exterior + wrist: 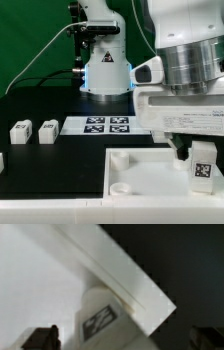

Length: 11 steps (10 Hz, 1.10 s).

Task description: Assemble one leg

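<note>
A white leg (203, 166) with a black-and-white tag stands upright at the corner of the large white tray (140, 172) on the exterior view's right. My gripper (190, 150) hangs right over it. In the wrist view the leg (100, 321) sits between my two dark fingertips (42, 338), which stand wide apart and clear of it, so the gripper (125, 339) is open. The tray's edge (120, 269) runs diagonally past the leg. Two more legs (20, 131) (47, 131) lie on the black table at the exterior view's left.
The marker board (108, 125) lies behind the tray in mid-table. The robot's white base (105, 70) stands at the back. Another white part (2, 160) shows at the exterior view's left edge.
</note>
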### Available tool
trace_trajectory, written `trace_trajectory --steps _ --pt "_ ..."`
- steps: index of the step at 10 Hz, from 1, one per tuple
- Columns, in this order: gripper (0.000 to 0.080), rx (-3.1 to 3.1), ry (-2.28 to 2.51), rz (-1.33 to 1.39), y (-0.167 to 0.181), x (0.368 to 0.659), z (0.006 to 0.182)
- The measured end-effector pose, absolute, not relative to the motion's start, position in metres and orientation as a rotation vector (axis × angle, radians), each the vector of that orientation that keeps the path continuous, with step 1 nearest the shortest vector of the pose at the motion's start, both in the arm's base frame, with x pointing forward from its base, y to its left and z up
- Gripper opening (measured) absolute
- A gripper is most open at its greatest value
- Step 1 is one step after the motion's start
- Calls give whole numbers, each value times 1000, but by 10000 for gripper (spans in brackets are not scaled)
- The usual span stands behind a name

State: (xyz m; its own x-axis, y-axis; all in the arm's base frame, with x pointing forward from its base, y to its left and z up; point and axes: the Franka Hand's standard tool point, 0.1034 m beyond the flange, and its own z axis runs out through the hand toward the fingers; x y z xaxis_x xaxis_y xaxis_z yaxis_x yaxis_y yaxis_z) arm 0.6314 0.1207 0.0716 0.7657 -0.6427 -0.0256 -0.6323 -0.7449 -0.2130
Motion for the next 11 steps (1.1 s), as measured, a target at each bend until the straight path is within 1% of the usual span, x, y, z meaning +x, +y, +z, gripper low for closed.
trace_trajectory --steps 1,2,5,6,7,9,10,11 --pt "649 -2801 913 -83 118 634 74" --pt "649 -2893 677 -114 117 636 75" --pt "635 -2868 754 -104 117 635 74" --pt "453 -2809 916 -85 119 635 74" --pt "311 -2747 1087 -59 116 633 73" --pt "307 -2633 1327 -30 114 633 72" --pt "306 -2489 1563 10 113 633 73" --pt "306 -2397 1699 29 113 633 73"
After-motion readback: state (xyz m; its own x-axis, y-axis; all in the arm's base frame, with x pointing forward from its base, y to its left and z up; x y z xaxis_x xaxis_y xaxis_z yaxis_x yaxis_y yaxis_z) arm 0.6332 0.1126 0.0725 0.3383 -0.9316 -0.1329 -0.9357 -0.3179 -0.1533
